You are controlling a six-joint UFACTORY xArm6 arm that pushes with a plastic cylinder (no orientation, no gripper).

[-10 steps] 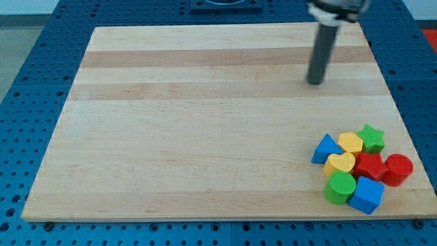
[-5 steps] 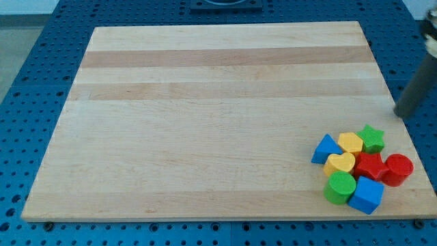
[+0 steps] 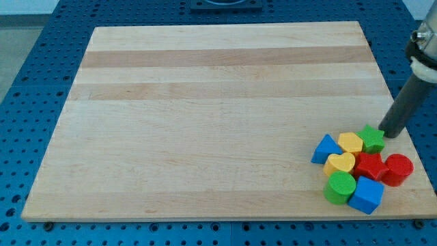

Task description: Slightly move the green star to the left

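The green star [image 3: 372, 139] lies at the top right of a cluster of blocks near the board's lower right corner. It touches the yellow hexagon-like block [image 3: 351, 142] on its left and the red block [image 3: 371, 165] below it. My tip [image 3: 390, 133] stands just to the right of the green star, touching it or nearly so. The dark rod rises from there toward the view's upper right.
The cluster also holds a blue triangle [image 3: 326, 148], a yellow heart [image 3: 339, 163], a red cylinder [image 3: 398, 169], a green cylinder [image 3: 340, 187] and a blue cube [image 3: 367, 195]. The wooden board [image 3: 205, 116] lies on a blue pegboard table; its right edge runs close to the cluster.
The rod swept from the board's upper right, out past the right edge, then came down and in to the green star's right side. The blocks have not visibly moved.
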